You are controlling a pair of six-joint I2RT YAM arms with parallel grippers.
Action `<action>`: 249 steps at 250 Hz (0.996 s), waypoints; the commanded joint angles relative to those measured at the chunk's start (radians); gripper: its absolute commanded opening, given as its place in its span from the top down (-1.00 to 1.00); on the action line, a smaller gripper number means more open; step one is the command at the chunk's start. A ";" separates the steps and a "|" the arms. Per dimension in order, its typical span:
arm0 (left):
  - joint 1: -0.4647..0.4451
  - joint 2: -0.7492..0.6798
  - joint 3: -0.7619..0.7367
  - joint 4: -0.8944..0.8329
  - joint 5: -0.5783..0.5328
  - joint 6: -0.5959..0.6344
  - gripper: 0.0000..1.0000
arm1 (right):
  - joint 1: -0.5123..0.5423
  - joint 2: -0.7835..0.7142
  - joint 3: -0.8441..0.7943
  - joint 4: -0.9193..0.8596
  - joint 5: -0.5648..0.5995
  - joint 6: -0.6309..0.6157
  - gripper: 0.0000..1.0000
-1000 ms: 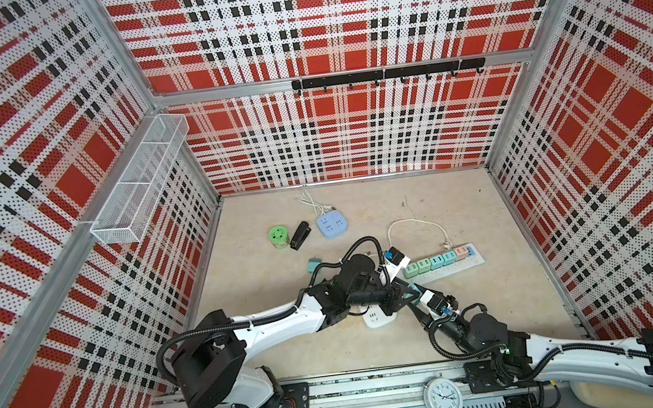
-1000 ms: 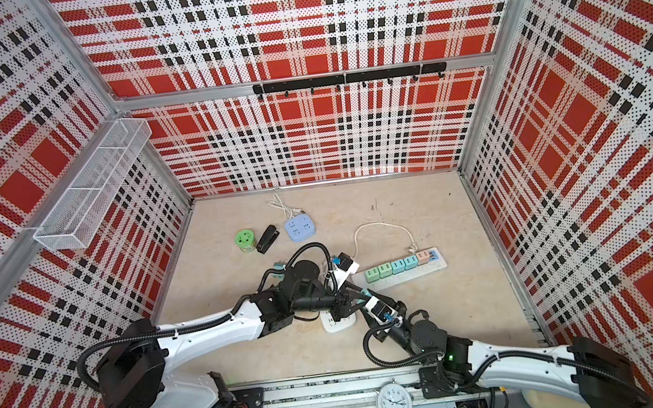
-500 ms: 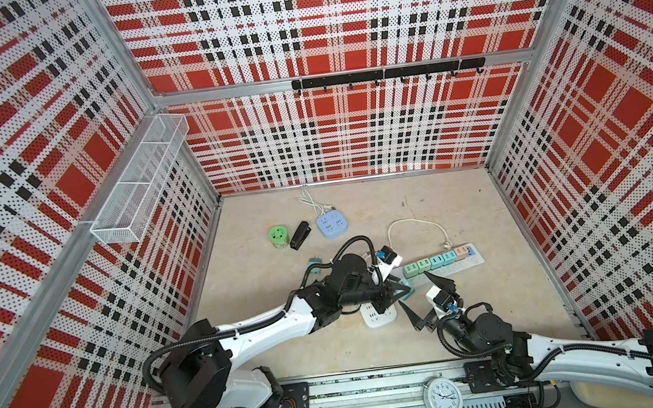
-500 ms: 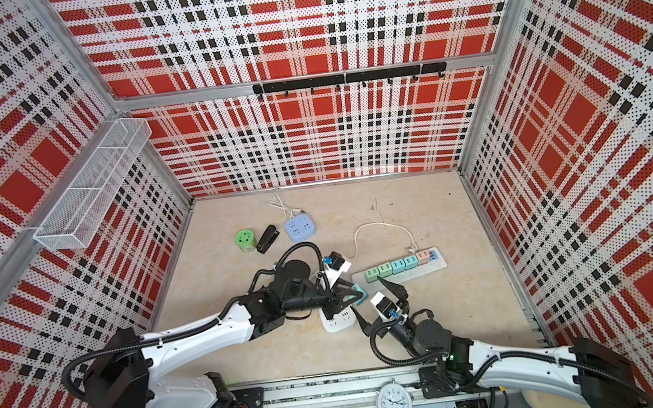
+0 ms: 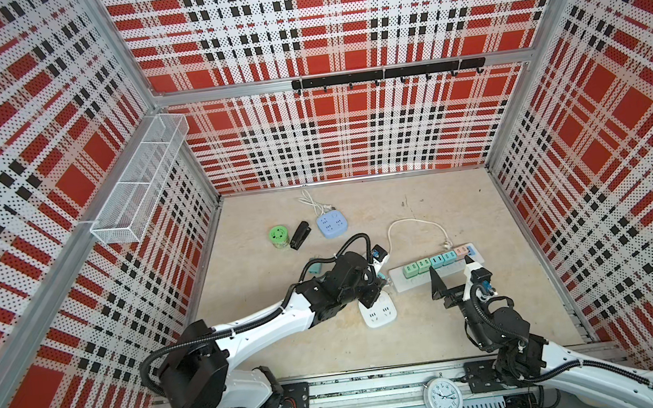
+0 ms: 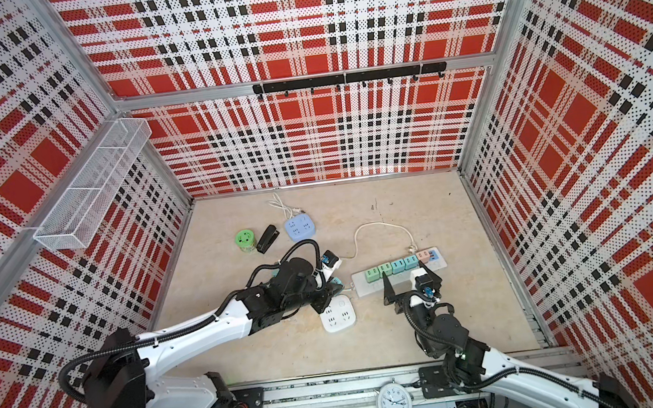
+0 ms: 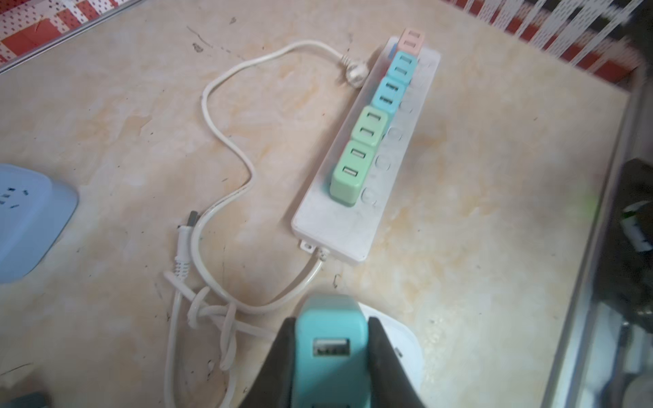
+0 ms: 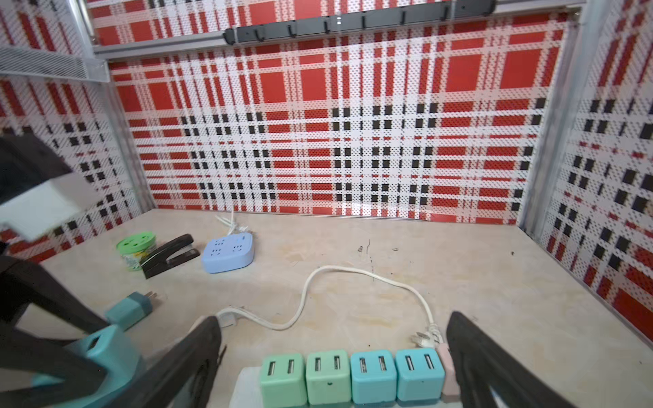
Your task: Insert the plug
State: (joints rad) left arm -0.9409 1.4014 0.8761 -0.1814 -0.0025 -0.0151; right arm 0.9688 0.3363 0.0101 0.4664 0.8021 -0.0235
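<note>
Left wrist view shows the long power strip [image 7: 335,226] lying flat; in a top view the right gripper [image 5: 452,278] stands wide apart, empty, above it. Seemingly just over the white socket block [image 7: 404,339], the left gripper [image 7: 331,326] pinches the teal plug [image 7: 330,353].

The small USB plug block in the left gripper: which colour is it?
The USB plug block is teal, seen best in the left wrist view.

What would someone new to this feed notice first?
The left claw is shut on a teal USB charger plug, above a white square socket at mid-table. Just to its right, the right claw stands wide open and empty at the white power strip, whose row of green, teal and pink chargers is plugged in.
</note>
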 commanded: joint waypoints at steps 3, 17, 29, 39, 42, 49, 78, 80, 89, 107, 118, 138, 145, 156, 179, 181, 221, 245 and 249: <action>-0.039 0.049 0.070 -0.128 -0.062 0.049 1.00 | -0.043 -0.057 -0.032 -0.112 0.033 0.113 -1.00; -0.041 0.081 0.092 -0.151 -0.033 0.055 1.00 | -0.068 -0.078 -0.030 -0.143 0.022 0.137 -1.00; -0.041 0.116 0.111 -0.167 -0.017 0.059 1.00 | -0.088 -0.090 -0.030 -0.162 -0.003 0.154 -1.00; -0.041 0.141 0.122 -0.176 -0.009 0.063 1.00 | -0.104 -0.095 -0.028 -0.173 -0.024 0.162 -0.99; -0.041 0.147 0.126 -0.178 -0.005 0.064 1.00 | -0.108 -0.097 -0.027 -0.176 -0.024 0.165 -1.00; -0.041 0.162 0.133 -0.185 0.002 0.065 1.00 | -0.116 -0.097 -0.025 -0.183 -0.030 0.172 -1.00; -0.040 0.193 0.152 -0.206 0.036 0.077 1.00 | -0.155 -0.094 -0.019 -0.203 -0.056 0.203 -1.00; -0.041 0.193 0.152 -0.205 0.037 0.076 1.00 | -0.158 -0.094 -0.018 -0.204 -0.059 0.205 -1.00; -0.041 0.189 0.147 -0.201 0.043 0.071 1.00 | -0.173 -0.092 -0.019 -0.204 -0.075 0.211 -1.00; -0.033 0.166 0.106 -0.150 0.097 0.055 1.00 | -0.198 -0.082 -0.013 -0.215 -0.096 0.229 -1.00; -0.028 0.149 0.074 -0.113 0.126 0.047 1.00 | -0.211 -0.075 -0.008 -0.224 -0.101 0.243 -1.00; -0.024 0.123 0.040 -0.084 0.161 0.068 1.00 | -0.221 -0.057 -0.009 -0.215 -0.116 0.248 -1.00; -0.025 0.118 0.033 -0.070 0.161 0.069 1.00 | -0.220 -0.050 -0.006 -0.214 -0.116 0.249 -1.00; -0.022 0.117 0.025 -0.053 0.171 0.067 1.00 | -0.220 -0.041 -0.003 -0.216 -0.115 0.250 -1.00; -0.019 0.134 0.033 -0.068 0.173 0.075 1.00 | -0.220 -0.027 0.007 -0.227 -0.114 0.257 -1.00; -0.019 0.135 0.033 -0.070 0.172 0.076 1.00 | -0.221 -0.027 0.007 -0.227 -0.116 0.258 -1.00; -0.015 0.141 0.024 -0.057 0.176 0.088 1.00 | -0.220 -0.034 0.007 -0.230 -0.116 0.258 -1.00; -0.012 0.150 0.020 -0.050 0.169 0.092 1.00 | -0.220 -0.043 0.004 -0.236 -0.123 0.258 -1.00; -0.011 0.152 0.021 -0.049 0.173 0.093 1.00 | -0.220 -0.045 0.004 -0.237 -0.124 0.257 -1.00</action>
State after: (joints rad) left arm -0.9607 1.5444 0.9070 -0.2668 0.1539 0.0574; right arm 0.7509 0.3065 0.0101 0.2169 0.6910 0.2256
